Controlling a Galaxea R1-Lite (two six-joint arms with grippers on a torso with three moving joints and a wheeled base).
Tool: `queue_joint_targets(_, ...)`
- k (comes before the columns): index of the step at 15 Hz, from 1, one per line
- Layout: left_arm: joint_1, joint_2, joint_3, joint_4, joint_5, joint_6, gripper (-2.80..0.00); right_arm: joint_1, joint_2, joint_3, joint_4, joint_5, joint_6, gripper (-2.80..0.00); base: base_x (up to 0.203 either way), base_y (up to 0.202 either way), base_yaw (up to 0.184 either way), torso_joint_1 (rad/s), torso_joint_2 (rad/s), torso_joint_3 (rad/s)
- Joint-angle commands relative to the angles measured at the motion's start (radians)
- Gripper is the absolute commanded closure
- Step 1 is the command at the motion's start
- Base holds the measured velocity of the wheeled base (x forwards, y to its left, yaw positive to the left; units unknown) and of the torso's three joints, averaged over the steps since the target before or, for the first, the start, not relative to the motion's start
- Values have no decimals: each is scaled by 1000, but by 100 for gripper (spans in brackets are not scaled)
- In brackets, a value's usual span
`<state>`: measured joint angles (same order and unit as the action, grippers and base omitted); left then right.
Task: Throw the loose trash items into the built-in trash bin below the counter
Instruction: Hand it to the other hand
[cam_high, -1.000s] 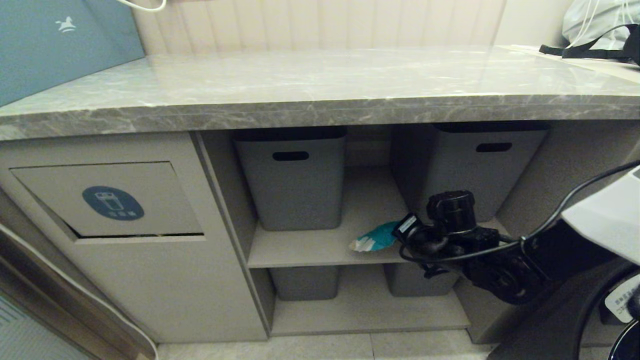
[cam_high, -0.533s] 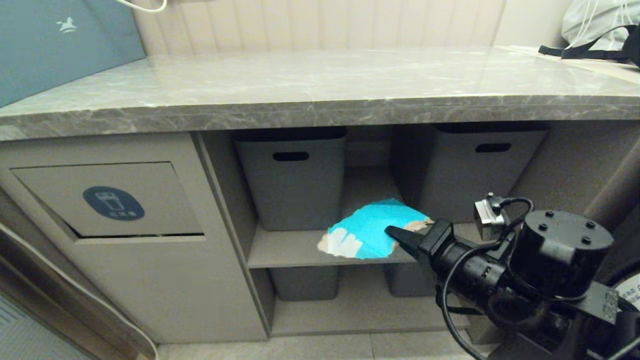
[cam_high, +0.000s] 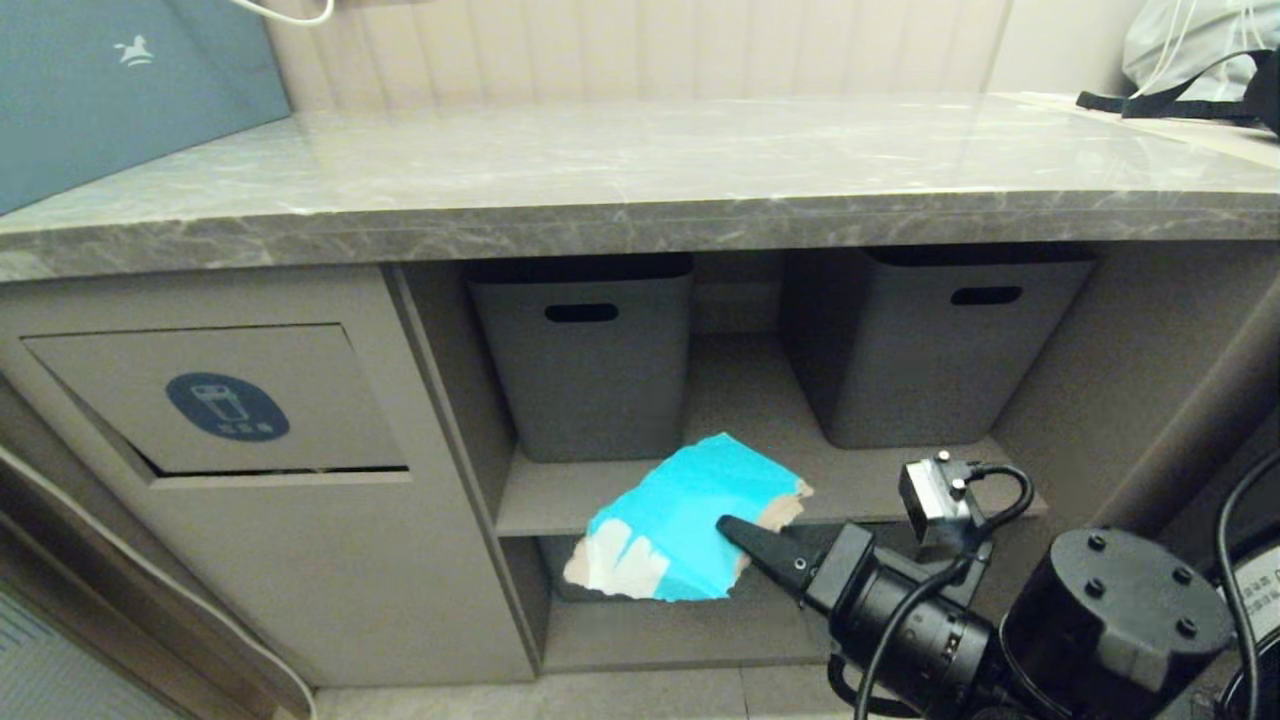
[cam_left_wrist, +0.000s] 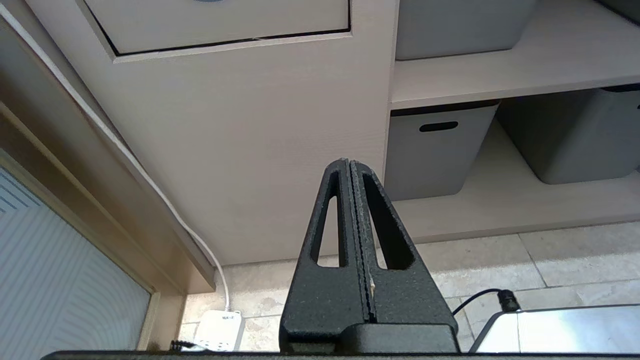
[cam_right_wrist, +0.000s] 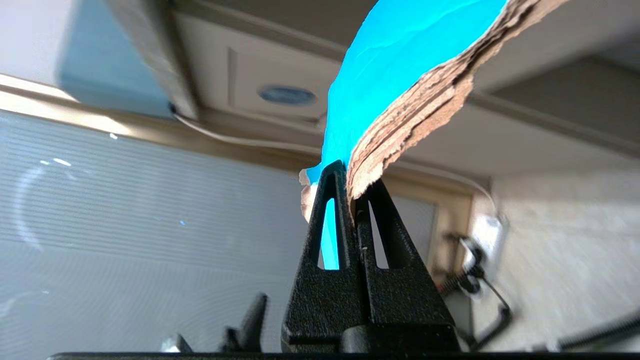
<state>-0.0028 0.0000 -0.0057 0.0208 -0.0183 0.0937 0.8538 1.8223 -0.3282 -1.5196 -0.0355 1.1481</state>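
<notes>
**Background items, placed off the right gripper**

Ref: right gripper.
- Two grey tubs with slot handles on the upper shelf, beyond and above the ref: one up-left, one up-right.
- Two more tubs on the lower shelf, and.
- Blue-grey bag with white horse logo: far up-left.
- Pale bag with black straps: far up-right.
- White power strip on the tiled floor, well left, with a white cord running up.

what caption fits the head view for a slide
Right pincer holds torn turquoise cardboard piece before open grey shelves.
</notes>
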Motion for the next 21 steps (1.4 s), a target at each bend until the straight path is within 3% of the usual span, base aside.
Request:
queue_joint_targets(1, 0, 0, 0, -1, 3, -8, 0, 15, 27, 24, -10, -1, 12, 0, 0, 0, 0, 0, 0, 0)
queue_joint_targets(3, 0, -2, -29, -2, 6, -33, 0, 17, 28, 37, -10, -4, 27, 0, 0, 0, 0, 0, 0, 0)
queue_joint_targets(5, 0, 25, -162, 15, 3, -69, 0, 16, 29, 44, -10, -3, 36, 0, 0, 0, 0, 0, 0, 0)
queue_joint_targets(8, -26, 246, -353, 29, -103, -125, 0, 16, 58, 14, -10, 0, 39, 0, 0, 0, 0, 0, 0, 0)
queue_joint_targets(9, -46, 358, -401, 23, -168, -144, -280, 16, 63, 4, -10, 1, 41, 0, 0, 0, 0, 0, 0, 0)
queue_joint_targets(11, -100, 552, -475, -7, -330, -218, -280, 16, 76, -35, -10, 2, 42, 0, 0, 0, 0, 0, 0, 0)
queue_joint_targets(12, -130, 643, -509, -32, -410, -294, -280, 16, 78, -65, -10, 3, 42, 0, 0, 0, 0, 0, 0, 0)
queue_joint_targets(13, -158, 735, -536, -67, -465, -390, -280, 16, 81, -89, -10, 6, 41, 0, 0, 0, 0, 0, 0, 0)
queue_joint_targets(15, -268, 889, -578, -186, -552, -640, -280, 17, 80, -91, -10, 6, 42, 0, 0, 0, 0, 0, 0, 0)
queue_joint_targets(17, -407, 1020, -592, -329, -583, -851, -280, 16, 77, -103, -10, 4, 43, 0, 0, 0, 0, 0, 0, 0)
queue_joint_targets(19, -465, 1182, -594, -483, -598, -957, -280, 17, 65, -115, -10, 5, 45, 0, 0, 0, 0, 0, 0, 0)
queue_joint_targets(21, -513, 1319, -602, -585, -605, -1015, -280, 17, 49, -143, -10, 7, 62, 0, 0, 0, 0, 0, 0, 0)
